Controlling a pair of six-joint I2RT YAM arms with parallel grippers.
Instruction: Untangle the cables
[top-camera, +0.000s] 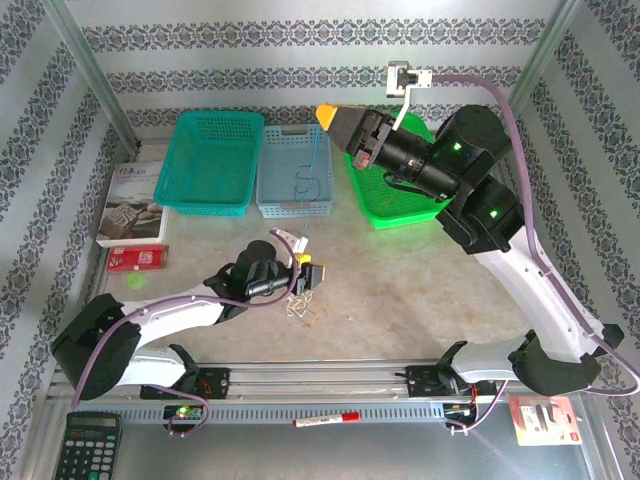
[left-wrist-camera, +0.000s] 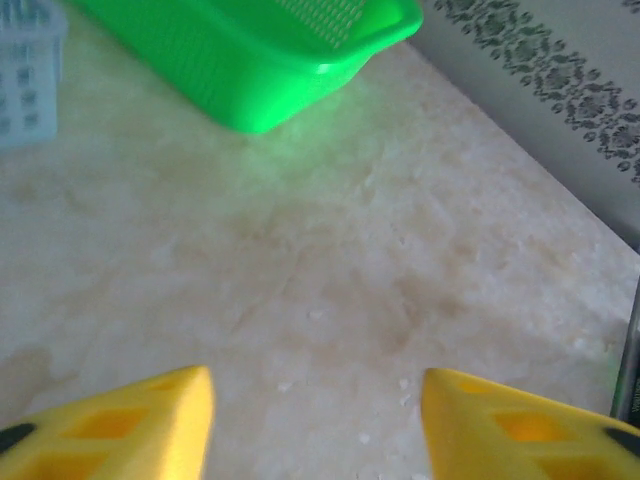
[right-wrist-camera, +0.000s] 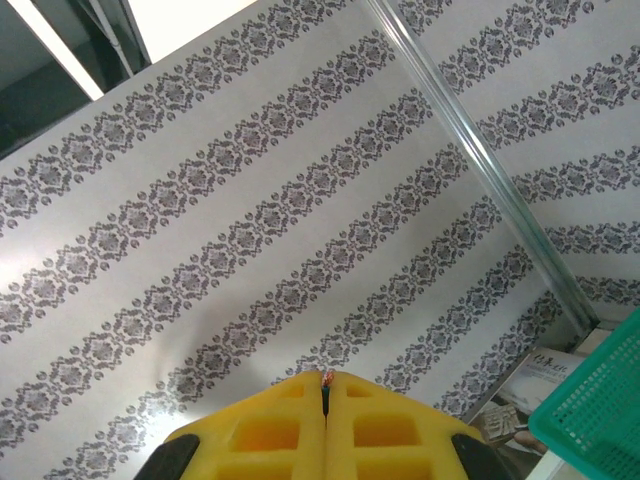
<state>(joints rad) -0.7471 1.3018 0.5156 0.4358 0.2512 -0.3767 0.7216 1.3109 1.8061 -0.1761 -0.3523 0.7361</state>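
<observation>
A: Hold right gripper (right-wrist-camera: 326, 378) pinched tight on 1 thin cable (top-camera: 306, 180), high near the far edge of the table (top-camera: 420, 290).
B: And the left gripper (left-wrist-camera: 317, 378)?
A: Spread, empty. Lower onto the bunch (top-camera: 302, 305) lying left of middle toward the near edge, pin the other strands, then draw the 1 cable out slowly.

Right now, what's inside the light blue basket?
A thin bluish cable hangs from the shut right hand, running on past the near rim of the light blue basket. Whether it touches bottom is unclear. The hand's tip covers the far right corner.
</observation>
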